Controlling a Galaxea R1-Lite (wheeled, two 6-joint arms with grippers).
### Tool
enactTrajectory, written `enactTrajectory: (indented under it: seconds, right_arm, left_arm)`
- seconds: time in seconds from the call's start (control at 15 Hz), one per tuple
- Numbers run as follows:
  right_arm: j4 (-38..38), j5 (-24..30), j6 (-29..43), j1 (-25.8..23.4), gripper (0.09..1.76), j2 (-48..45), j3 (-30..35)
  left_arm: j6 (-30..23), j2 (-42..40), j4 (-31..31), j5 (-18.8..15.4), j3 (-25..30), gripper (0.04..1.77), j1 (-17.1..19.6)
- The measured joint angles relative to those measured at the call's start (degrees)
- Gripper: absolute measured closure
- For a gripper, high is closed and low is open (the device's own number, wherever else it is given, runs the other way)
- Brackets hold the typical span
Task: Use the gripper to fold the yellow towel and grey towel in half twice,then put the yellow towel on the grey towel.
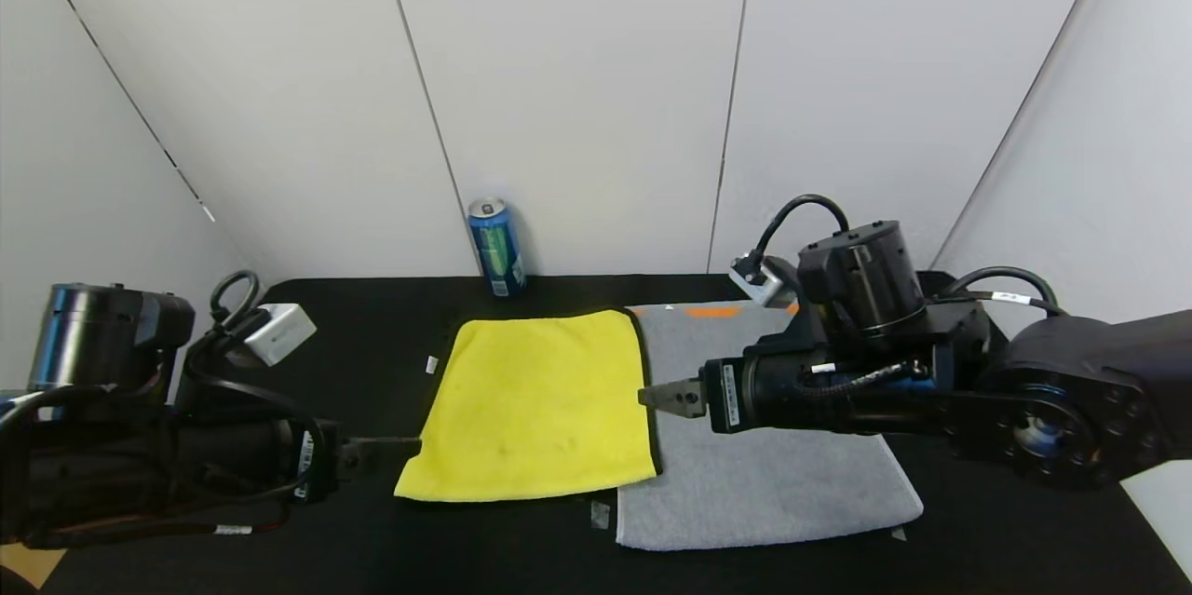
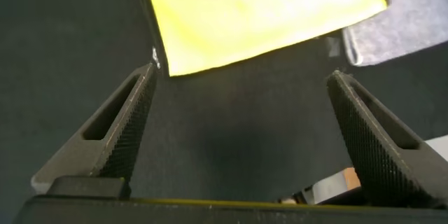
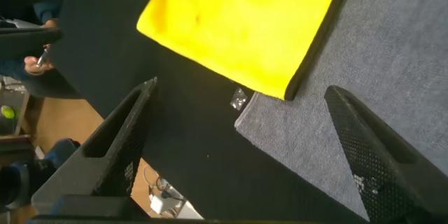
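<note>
Both arms are stretched in low over the table (image 1: 372, 334), pointing at each other from opposite sides. Left gripper (image 1: 391, 452) hangs near the front-left part of the surface, fingers (image 2: 115, 129) spread wide with nothing between them. Right gripper (image 1: 666, 397) reaches in from the right edge toward the middle, a bit higher up, fingers (image 3: 367, 157) also wide apart and holding nothing.

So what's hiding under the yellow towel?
The yellow towel lies mostly on the black table, and its right edge overlaps the grey towel. Anything else beneath it is covered, so it cannot be seen.
</note>
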Motion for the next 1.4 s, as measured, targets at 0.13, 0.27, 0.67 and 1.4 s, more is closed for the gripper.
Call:
enactTrajectory:
  seconds: [0.13,0.27,0.67,1.4]
  right_arm:
    - [-0.16,0.2,-0.02,-0.05,0.14,2.17,-0.68]
    - [-0.82,0.22,-0.05,-0.33,0.14,3.89,-0.96]
    - [-1.69,0.88,-0.05,-1.23,0.14,6.58,-1.4]
    - [-1.87,0.65,1.8,-1.4,0.14,7.13,-1.56]
  left_arm:
    - [-0.2,3.04,-0.39,-0.02,-0.11,0.09,0.74]
    - [-0.2,5.99,-1.01,-0.02,-0.62,0.09,2.4]
    - [-0.34,14.7,-8.08,-2.71,0.01,0.09,4.49]
    - [-1.83,24.19,-11.93,-4.05,-1.4,0.09,4.77]
